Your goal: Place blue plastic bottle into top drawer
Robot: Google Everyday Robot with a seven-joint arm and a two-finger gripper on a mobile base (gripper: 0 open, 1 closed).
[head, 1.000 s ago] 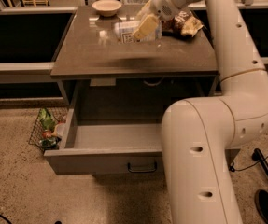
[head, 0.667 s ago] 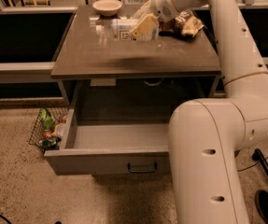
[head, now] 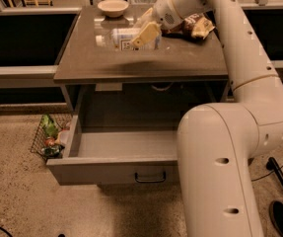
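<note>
Clamped across a small pale-blue clear plastic bottle (head: 121,37), the robot's white two-finger pincer (head: 142,33) hangs over the middle of the brown-grey cabinet top (head: 190,63). One yellowish finger (head: 147,32) lies over the bottle's near side, and the other I cannot see behind it. The bottle lies on its side in the grip, white label toward me. A soft shadow on the top beneath it tells me it is off the surface, not resting on it.

Compared with a second ago, the bottle and pincer have come away from the back of the cabinet, where the small cream bowl (head: 113,6) sits, and drifted toward the front edge. The brown-and-yellow snack bags (head: 194,26) behind the wrist have not budged.

So the pick looks done and the carry has started. The wide shallow grey drawer (head: 116,169) stands pulled open below, with nothing visible inside it. What remains, I reckon, is clearing the front edge, going down into the drawer and letting go.
</note>
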